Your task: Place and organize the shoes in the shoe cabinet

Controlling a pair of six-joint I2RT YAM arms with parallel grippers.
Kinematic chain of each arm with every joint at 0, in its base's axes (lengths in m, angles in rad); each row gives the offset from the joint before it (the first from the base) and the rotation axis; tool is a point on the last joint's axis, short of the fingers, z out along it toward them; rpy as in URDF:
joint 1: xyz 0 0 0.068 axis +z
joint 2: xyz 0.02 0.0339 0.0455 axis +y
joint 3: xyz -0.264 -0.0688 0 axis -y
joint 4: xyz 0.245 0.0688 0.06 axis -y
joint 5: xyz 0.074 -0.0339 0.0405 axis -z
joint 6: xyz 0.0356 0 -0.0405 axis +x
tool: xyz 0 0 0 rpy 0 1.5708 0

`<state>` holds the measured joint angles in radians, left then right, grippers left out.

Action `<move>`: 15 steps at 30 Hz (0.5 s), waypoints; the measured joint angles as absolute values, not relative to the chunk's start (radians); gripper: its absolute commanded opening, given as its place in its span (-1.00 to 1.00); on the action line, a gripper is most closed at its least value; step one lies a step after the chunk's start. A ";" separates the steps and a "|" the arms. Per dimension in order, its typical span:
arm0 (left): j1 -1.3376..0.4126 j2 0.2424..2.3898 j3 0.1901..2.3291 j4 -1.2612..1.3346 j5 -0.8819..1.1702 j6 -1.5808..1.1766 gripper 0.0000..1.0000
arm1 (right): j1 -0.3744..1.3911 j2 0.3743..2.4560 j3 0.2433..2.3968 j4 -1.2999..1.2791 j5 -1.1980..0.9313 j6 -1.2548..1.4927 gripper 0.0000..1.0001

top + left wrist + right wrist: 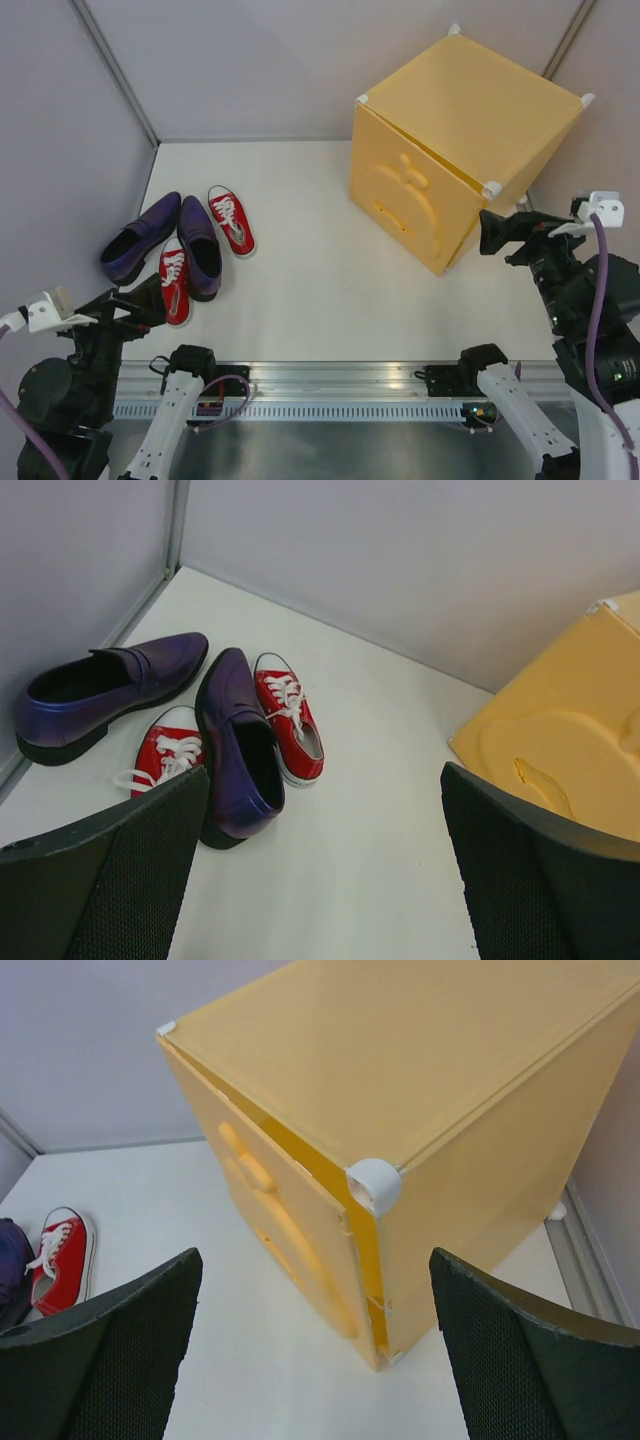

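The yellow-orange shoe cabinet [470, 110] stands at the back right. Its apple-embossed door [405, 195] faces left-front and is slightly ajar, as the right wrist view [290, 1220] shows. Two dark purple loafers [140, 238] [200, 248] and two red sneakers [231, 220] [175, 282] lie in a cluster at the left. The left wrist view shows the loafers [100, 685] [238, 742] and sneakers [290, 715] [165, 752]. My left gripper [140, 303] [322, 800] is open and empty, just in front of the shoes. My right gripper [497, 232] [315, 1270] is open and empty beside the cabinet's near right corner.
Grey walls close in the white table [320, 280] at the left, back and right. A metal rail [330, 385] runs along the near edge between the arm bases. The cabinet's inside is hidden behind the door.
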<state>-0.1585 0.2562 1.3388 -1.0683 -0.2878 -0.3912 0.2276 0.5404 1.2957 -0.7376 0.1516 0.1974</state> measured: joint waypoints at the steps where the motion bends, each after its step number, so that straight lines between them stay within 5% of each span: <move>1: -0.159 0.260 1.326 -1.068 -0.276 -0.392 0.99 | 0.228 0.566 1.301 -0.744 0.146 0.198 0.96; 15: -0.159 0.321 1.233 -1.069 -0.152 -0.392 1.00 | 0.228 0.852 1.306 -0.783 0.090 0.224 0.96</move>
